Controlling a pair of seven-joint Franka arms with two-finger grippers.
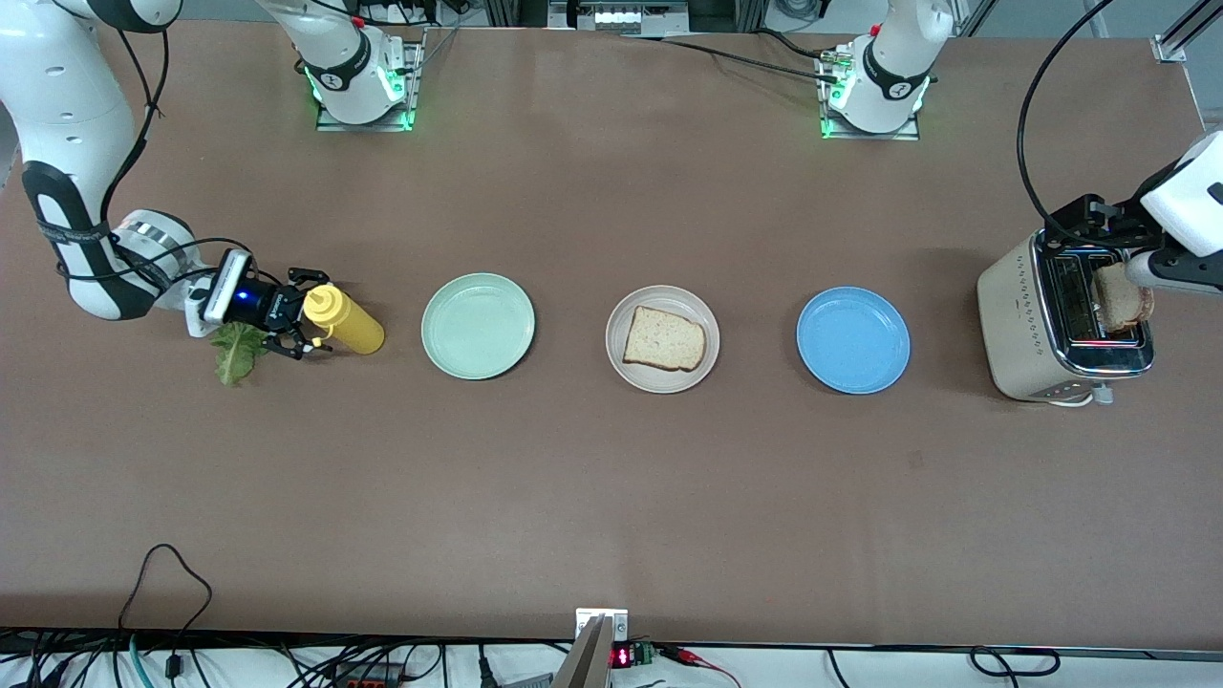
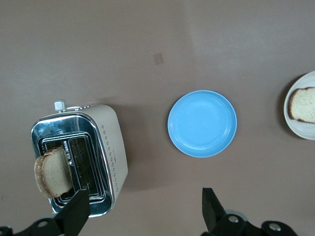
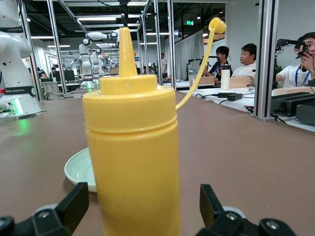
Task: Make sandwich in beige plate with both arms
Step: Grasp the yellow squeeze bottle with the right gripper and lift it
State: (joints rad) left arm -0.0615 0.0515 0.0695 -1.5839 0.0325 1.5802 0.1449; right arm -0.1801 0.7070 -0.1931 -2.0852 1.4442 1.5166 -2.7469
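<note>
Right pincer [image 1: 308, 323] low at the table [image 1: 592, 497], fingers apart either side of an upright yellow squeeze bottle [image 1: 346, 321]; contact unclear. Lettuce leaf [image 1: 232, 350] lies just beside. Left pincer [image 2: 142, 209] spread wide over the toaster [image 1: 1051, 330], toast slice [image 2: 51, 171] standing in its slot. Beige plate [image 1: 662, 376] mid-table, one bread slice [image 1: 664, 339] on it, between mint plate [image 1: 478, 326] and blue plate [image 1: 852, 339]. Matte brown surface; lab frames and seated people [image 3: 246, 59] around.

A matte brown table [image 1: 611, 497] fills the front view, cables [image 1: 172, 659] trailing along its near edge. In the right wrist view, metal frame posts [image 3: 268, 59], ceiling strip lights [image 3: 98, 18] and seated people [image 3: 248, 61] at desks appear.
</note>
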